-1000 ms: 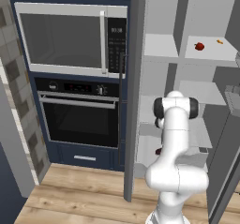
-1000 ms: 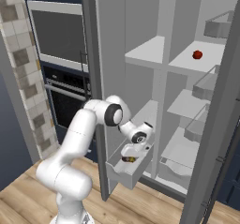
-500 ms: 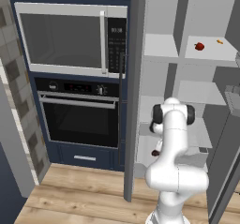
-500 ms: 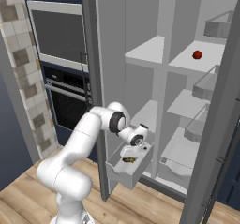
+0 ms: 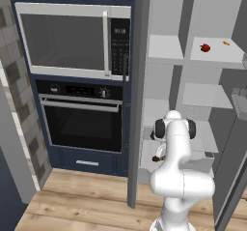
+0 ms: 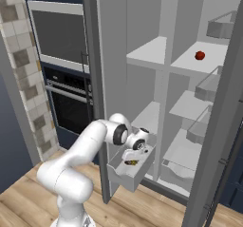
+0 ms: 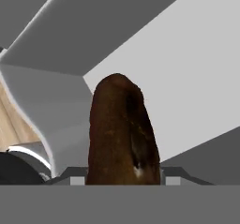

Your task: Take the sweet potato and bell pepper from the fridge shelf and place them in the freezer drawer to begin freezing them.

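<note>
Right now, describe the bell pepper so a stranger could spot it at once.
Look inside the open fridge, at the top fridge shelf right of the centre divider. The bell pepper sits there: small, glossy, red, rounded. The tiny orange sliver beside it is far smaller and flatter.

We see the fridge shelf (image 5: 214, 55) high above our gripper (image 6: 130, 160), up and to the right. The bell pepper (image 5: 205, 47) sits directly on it, with a tiny orange sliver (image 5: 226, 43) close beside. Directly under our gripper is the freezer drawer (image 6: 124, 175), pulled out.
</note>
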